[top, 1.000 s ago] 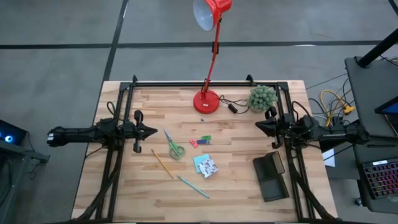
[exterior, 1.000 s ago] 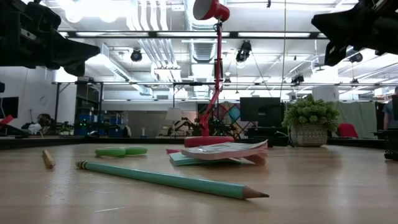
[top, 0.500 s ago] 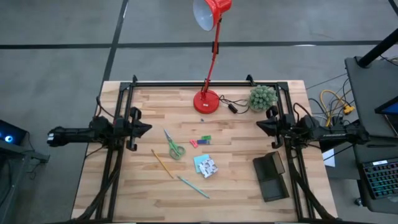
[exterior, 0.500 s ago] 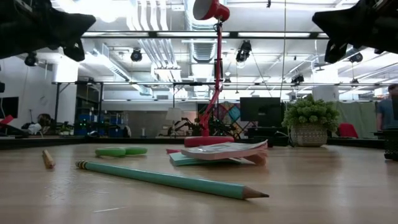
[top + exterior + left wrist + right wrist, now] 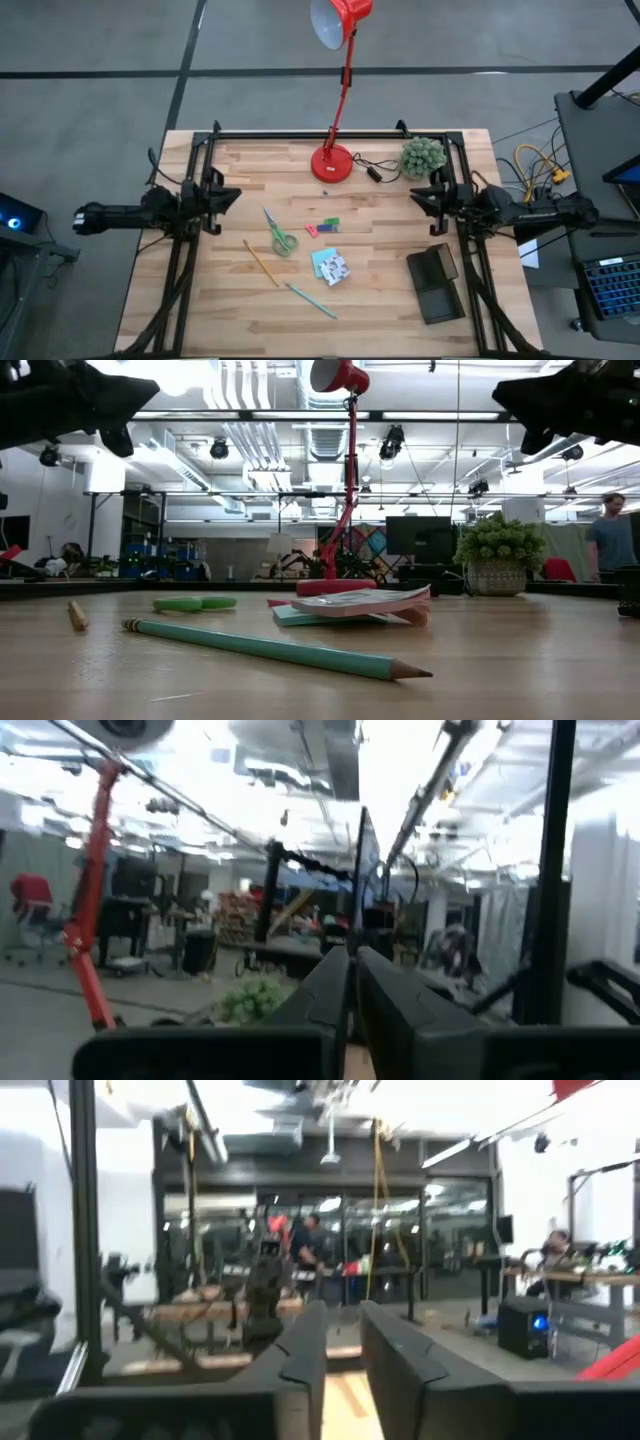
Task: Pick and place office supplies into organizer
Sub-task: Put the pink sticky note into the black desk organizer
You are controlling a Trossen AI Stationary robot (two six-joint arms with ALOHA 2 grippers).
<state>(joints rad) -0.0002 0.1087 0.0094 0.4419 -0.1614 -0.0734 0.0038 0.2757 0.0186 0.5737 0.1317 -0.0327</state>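
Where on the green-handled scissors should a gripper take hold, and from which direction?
Probably at the blades' middle, just above the handles. The scissors lie flat on the table, green loops toward the front edge, blades pointing back-left. Coming straight down with fingers across the narrow blades looks best; the left gripper is nearer, and the pencil lies clear.

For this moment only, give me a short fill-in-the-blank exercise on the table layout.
1. The scissors have ___ handles.
2. The organizer lies nearest the ___ arm's gripper.
3. The base of the lamp is ___.
4. The left gripper holds ___.

Missing words: green; right; red; nothing
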